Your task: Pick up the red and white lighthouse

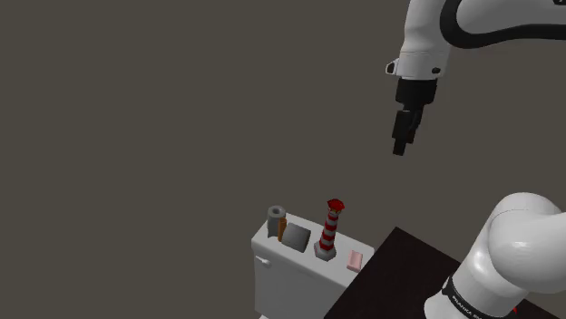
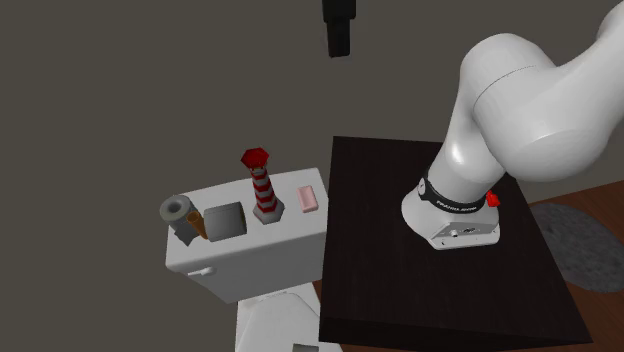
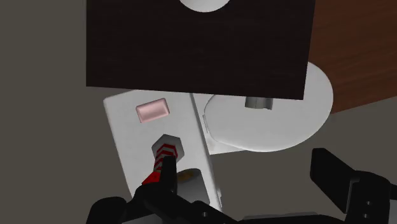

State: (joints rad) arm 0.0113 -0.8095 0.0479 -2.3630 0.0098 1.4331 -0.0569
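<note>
The red and white striped lighthouse (image 1: 328, 228) stands upright on a grey base, on the lid of a white toilet tank (image 1: 290, 272). It has a red cap, seen in the second exterior view (image 2: 262, 188). My black gripper (image 1: 400, 149) hangs high above and to the shoulder view's right of it, well clear. From the wrist, the lighthouse (image 3: 164, 156) lies far below, just beyond one of the fingers (image 3: 164, 184). The gripper (image 3: 245, 164) is open, its fingers wide apart with nothing between them.
On the tank lid, a pink soap bar (image 2: 308, 200) lies beside the lighthouse, with a grey box (image 2: 225, 220) and a grey paper roll (image 2: 178, 212) on its other side. The dark stand (image 2: 420, 260) adjoins the tank. The toilet bowl (image 3: 273, 121) lies below.
</note>
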